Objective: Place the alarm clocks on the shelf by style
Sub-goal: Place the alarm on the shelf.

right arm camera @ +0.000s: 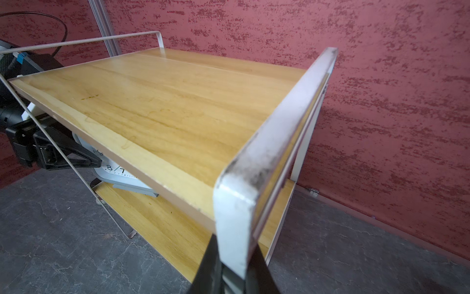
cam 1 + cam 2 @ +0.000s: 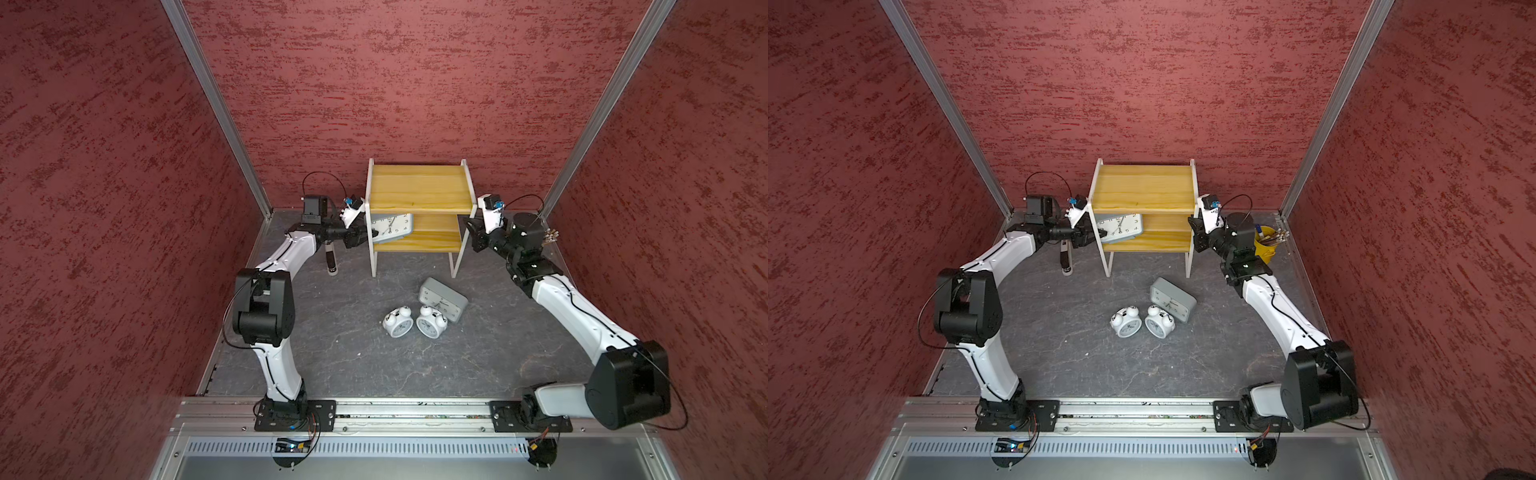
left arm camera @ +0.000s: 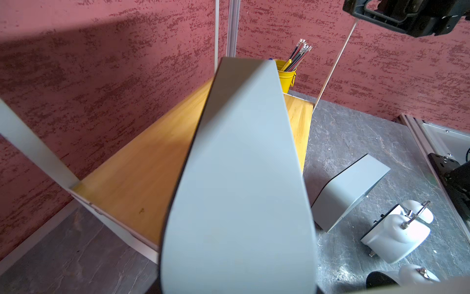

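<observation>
Two of my grippers are at the shelf [image 2: 419,187], one at each end. My left gripper [image 2: 363,237] is closed partway on the near end of a grey clock [image 2: 392,227], with one finger [image 1: 76,155] across its white face. The clock reaches straight out from that gripper into the gap between the two boards. It is tilted over the left half of the lower board [image 2: 434,240], and I cannot tell whether it touches the wood.

The other three clocks are on the table [image 2: 332,353], nearer my bases than either gripper and somewhat closer to my right one. The left white twin-bell clock [image 2: 397,325] and the right white twin-bell clock [image 2: 432,323] lie side by side. The second grey clock [image 2: 442,298] stands upright just beside them, on the shelf side.

My right gripper [image 1: 232,267] is nearly shut, pinching the white frame [image 1: 269,157] at the shelf's right front top corner. A yellow pen cup [image 2: 1264,246] stands behind that wrist.
</observation>
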Action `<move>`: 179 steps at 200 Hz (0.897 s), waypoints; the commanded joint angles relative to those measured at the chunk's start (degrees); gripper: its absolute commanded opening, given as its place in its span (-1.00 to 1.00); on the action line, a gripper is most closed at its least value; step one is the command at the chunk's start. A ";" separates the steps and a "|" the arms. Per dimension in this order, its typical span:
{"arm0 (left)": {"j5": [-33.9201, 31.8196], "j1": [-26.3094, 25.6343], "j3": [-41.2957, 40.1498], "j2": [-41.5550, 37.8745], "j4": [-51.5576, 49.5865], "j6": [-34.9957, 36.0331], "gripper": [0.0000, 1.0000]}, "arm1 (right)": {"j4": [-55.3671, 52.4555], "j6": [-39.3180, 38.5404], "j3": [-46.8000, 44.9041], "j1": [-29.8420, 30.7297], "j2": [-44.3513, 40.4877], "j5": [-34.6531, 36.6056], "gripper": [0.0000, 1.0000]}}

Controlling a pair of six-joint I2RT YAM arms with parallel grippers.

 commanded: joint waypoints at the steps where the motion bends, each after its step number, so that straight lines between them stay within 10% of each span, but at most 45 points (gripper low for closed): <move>1: -0.20 -1.19 -0.33 -0.07 -0.20 0.45 -0.39 | -2.18 0.37 0.90 0.90 -0.87 -1.20 -0.76; 70: -1.75 -1.38 -0.26 -0.29 3.07 -2.51 0.78 | -2.30 0.46 1.19 0.97 -0.48 -1.67 -0.77; 179: -6.32 1.66 -13.61 -11.00 16.81 -8.80 0.84 | -2.38 0.66 0.81 0.90 -0.92 -1.33 -0.78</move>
